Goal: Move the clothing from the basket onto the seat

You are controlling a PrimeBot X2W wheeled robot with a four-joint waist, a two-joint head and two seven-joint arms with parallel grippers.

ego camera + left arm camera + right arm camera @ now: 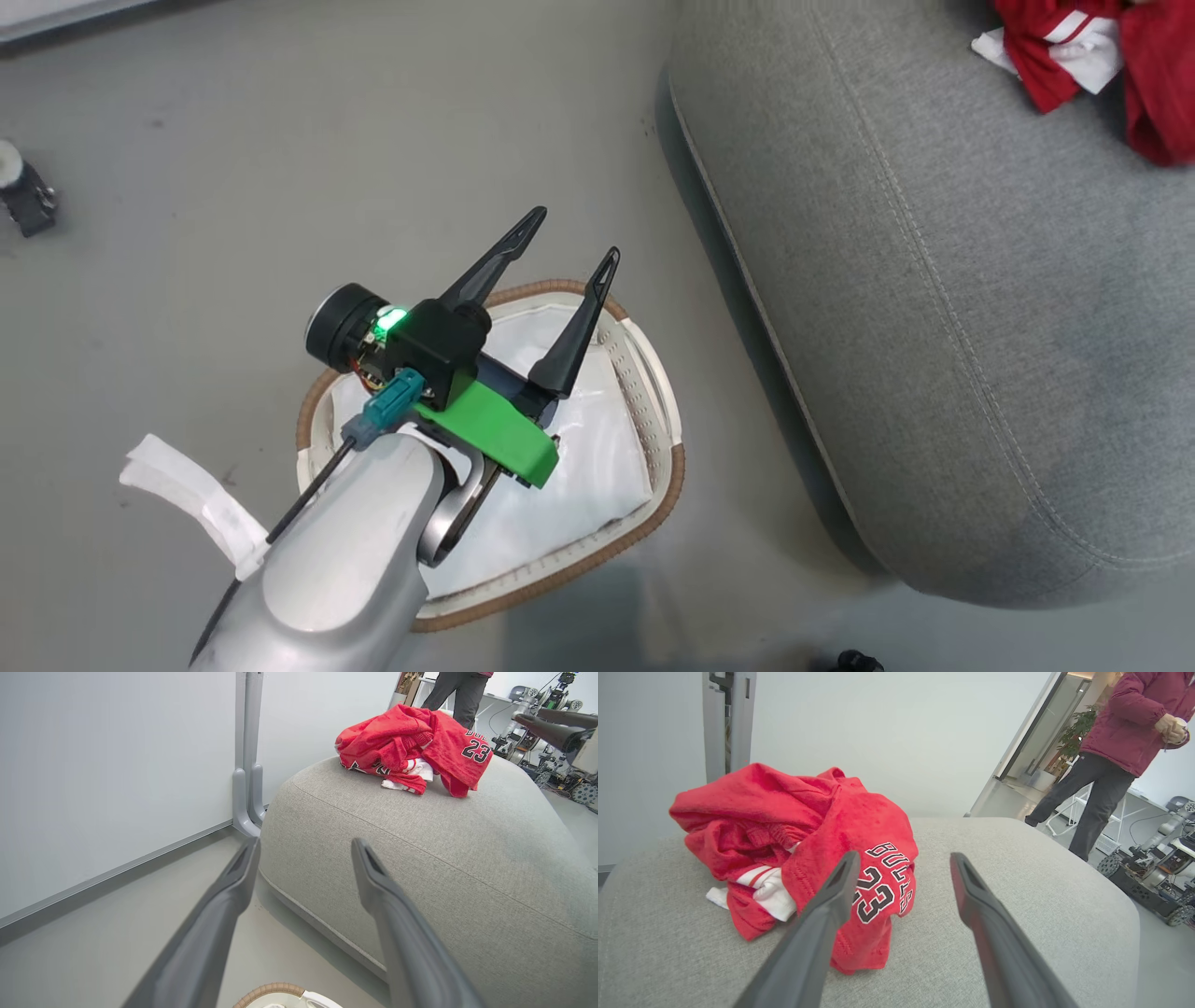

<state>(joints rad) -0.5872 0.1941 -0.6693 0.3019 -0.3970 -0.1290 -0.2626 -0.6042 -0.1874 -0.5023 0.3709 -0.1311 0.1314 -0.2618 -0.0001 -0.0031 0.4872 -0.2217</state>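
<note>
The red jerseys (784, 826) lie heaped on the grey sofa cushion (934, 327). The left gripper (578, 231) hovers spread above the laundry basket (674, 467); the right gripper (903, 855), also spread, seemingly hangs just short of the heap.

Red clothing (794, 826); grey seat (934, 308)

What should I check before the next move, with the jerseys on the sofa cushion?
1. clothing piled on the seat: ok.
2. basket emptied: cannot tell; white liner shows, forearm hides part.
3. left pincer open, empty: ok.
4. right pincer open, empty: ok.
5. person clear of arms: ok, stands beyond the seat.
</note>
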